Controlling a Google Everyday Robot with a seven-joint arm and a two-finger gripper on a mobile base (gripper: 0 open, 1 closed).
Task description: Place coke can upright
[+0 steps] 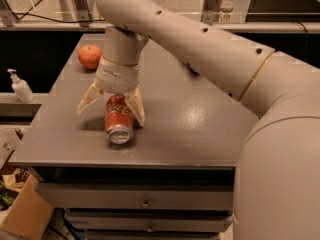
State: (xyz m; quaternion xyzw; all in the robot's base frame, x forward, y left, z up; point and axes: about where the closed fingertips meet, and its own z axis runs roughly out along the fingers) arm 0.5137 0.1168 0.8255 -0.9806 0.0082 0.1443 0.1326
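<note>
Lying on its side near the front-left of the flat grey desk point(200, 134) is the red aluminium coke can point(118, 115) w/ white script. Its silver end faces the camera and its length runs front to back. The cream-coloured two-finger end effector point(110, 115) hangs right over the can's rear half, pointing down. Its fingers are spread wide and straddle the can, gripping nothing. One fingertip point(81, 107) sits well clear on the can's left, above the desk. The other finger runs down the can's right side, and it may be touching, but the view doesn't settle that. The thick beige arm point(200, 39) reaches in from the right foreground across the desk. A round red-orange apple point(90, 56) sits at the back-left corner, well apart from the can. Off the desk to the left stands a white pump bottle point(21, 86) on a lower ledge. Drawers w/ small metal pulls point(145, 203) show below the desk's front edge.
</note>
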